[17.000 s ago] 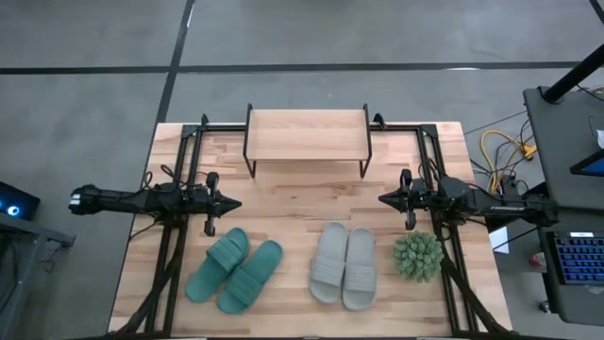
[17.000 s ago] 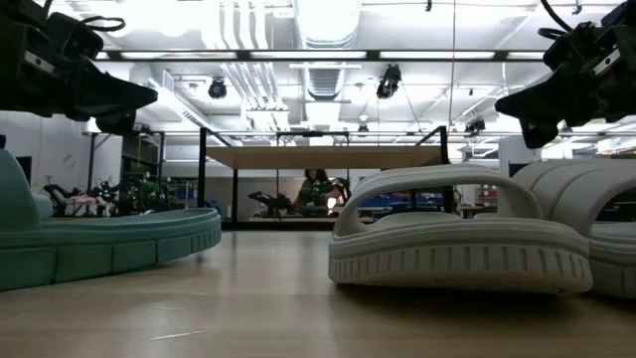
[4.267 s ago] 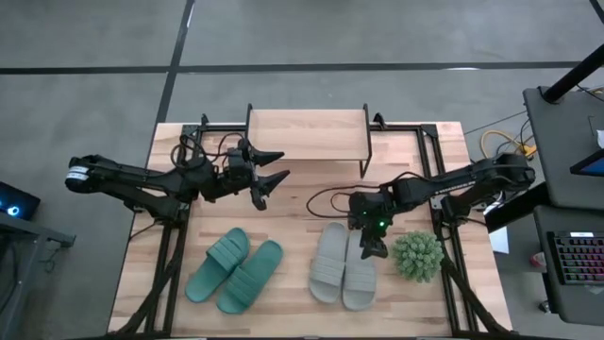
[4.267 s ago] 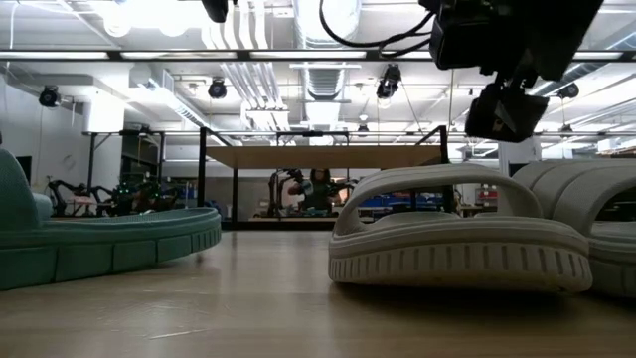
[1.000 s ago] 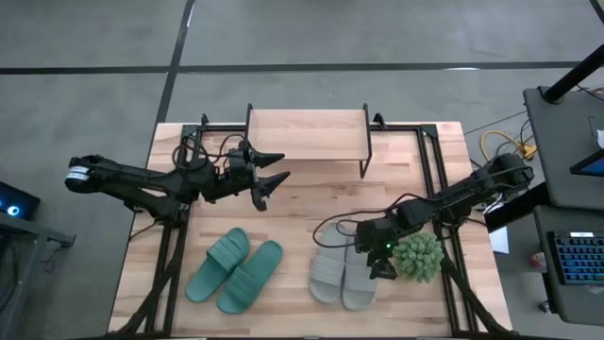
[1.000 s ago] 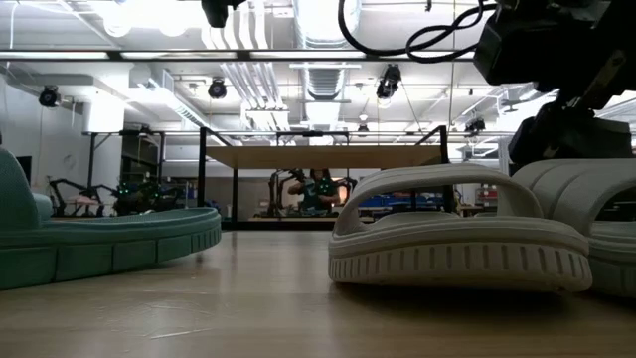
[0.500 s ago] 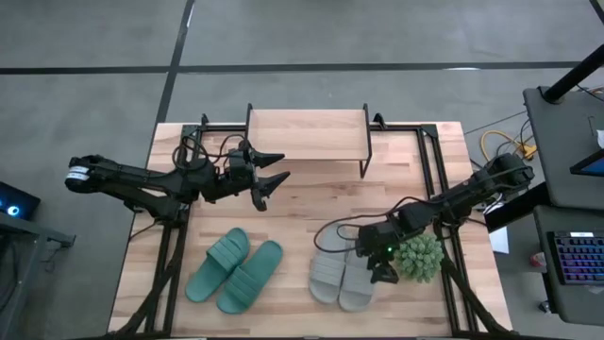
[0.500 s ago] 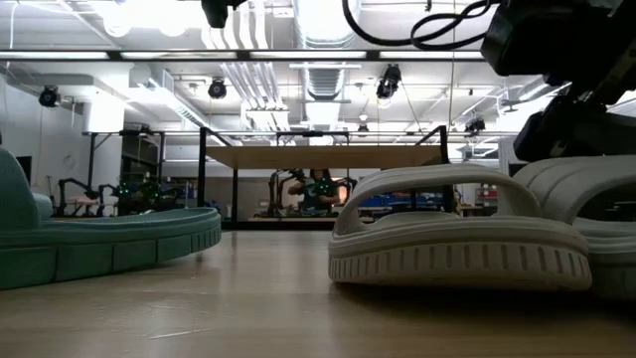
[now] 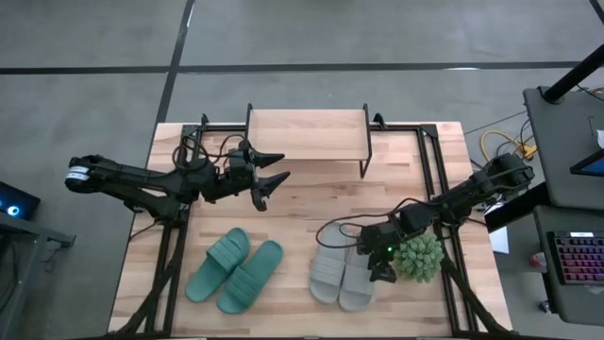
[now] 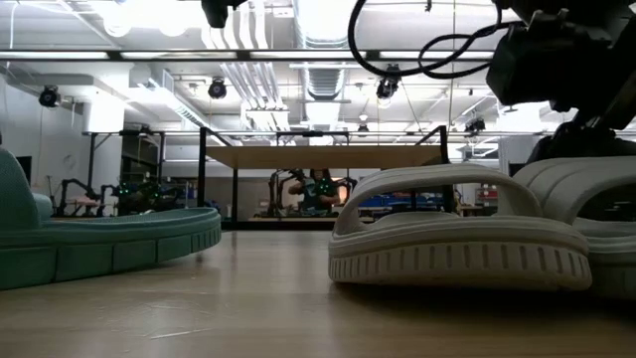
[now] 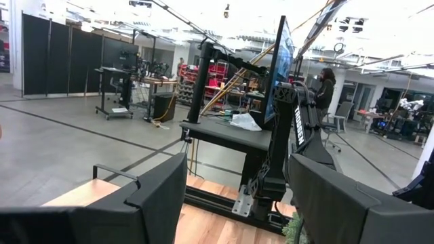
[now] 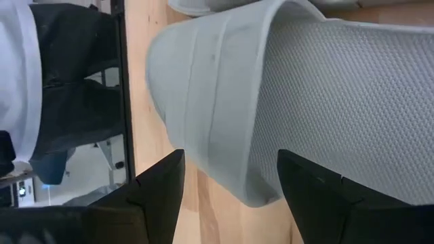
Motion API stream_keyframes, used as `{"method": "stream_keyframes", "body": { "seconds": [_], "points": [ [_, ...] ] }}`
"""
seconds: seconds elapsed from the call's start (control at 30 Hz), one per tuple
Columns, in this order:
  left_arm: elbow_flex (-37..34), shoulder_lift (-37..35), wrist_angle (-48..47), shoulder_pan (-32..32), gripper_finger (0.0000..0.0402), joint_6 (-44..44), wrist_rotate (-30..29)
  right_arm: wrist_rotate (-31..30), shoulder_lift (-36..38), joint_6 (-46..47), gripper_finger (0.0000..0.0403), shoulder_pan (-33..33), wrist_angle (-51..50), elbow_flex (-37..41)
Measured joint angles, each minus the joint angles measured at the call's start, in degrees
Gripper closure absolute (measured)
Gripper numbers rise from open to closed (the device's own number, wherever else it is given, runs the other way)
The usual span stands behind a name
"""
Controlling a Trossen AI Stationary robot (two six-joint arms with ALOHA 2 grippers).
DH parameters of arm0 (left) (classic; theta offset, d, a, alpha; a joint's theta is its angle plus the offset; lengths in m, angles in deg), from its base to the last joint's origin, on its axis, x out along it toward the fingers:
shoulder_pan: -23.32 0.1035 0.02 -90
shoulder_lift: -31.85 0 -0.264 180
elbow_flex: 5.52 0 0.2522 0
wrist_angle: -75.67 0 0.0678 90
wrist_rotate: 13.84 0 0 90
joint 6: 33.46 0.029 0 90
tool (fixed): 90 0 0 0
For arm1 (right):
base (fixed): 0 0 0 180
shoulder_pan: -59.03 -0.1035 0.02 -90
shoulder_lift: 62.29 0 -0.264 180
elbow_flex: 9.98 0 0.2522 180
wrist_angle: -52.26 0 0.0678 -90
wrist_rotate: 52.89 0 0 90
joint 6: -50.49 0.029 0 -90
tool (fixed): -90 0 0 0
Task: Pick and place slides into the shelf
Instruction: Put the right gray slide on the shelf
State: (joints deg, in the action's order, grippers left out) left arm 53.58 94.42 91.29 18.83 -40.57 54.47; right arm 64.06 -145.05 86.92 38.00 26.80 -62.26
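Observation:
Two pale grey slides (image 9: 326,271) (image 9: 357,277) lie sole-down side by side near the table's front edge. Two teal slides (image 9: 217,265) (image 9: 251,277) lie to their left. The shelf (image 9: 307,135) stands at the far edge on thin black legs. My right gripper (image 9: 377,267) is open and slants down over the right grey slide (image 10: 586,199). The slide's ribbed strap (image 12: 203,102) fills its wrist view, with my right gripper (image 12: 230,196) astride the strap's edge. My left gripper (image 9: 281,166) hovers open, high, left of the shelf's front. My right gripper comes at the right grey slide from above, slanting down. One finger (image 12: 159,196) stands outside the strap's edge (image 12: 234,183) and the other (image 12: 319,196) over the textured footbed (image 12: 352,102). I cannot tell whether either finger touches. The slide lies flat on the table.
A spiky green plant ball (image 9: 417,257) sits right beside my right gripper, toward the table's right edge. Black frame rails (image 9: 179,236) run along both sides of the table. Bare wood (image 9: 311,203) lies between the shelf and the slides.
My right gripper has sunk a little toward the right grey slide's strap and opened. The slides lie as before.

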Motion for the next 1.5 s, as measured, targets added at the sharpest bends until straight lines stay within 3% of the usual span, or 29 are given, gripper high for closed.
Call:
{"method": "stream_keyframes", "body": {
  "seconds": [0.7,1.07,1.5],
  "points": [
    [-0.02,0.0,-0.01,0.02,0.0158,0.02,-0.26,-0.03,-0.01,-0.47,0.0177,-0.12,4.49,0.19],
    [-0.02,0.0,-0.44,0.02,0.0158,0.07,-1.22,4.35,-5.89,-0.16,0.0177,-0.71,6.86,-0.97],
    [-0.11,0.0,-0.46,0.02,0.0158,0.04,-1.16,4.58,-8.07,2.01,0.0177,-1.16,13.11,-0.99]
  ]
}}
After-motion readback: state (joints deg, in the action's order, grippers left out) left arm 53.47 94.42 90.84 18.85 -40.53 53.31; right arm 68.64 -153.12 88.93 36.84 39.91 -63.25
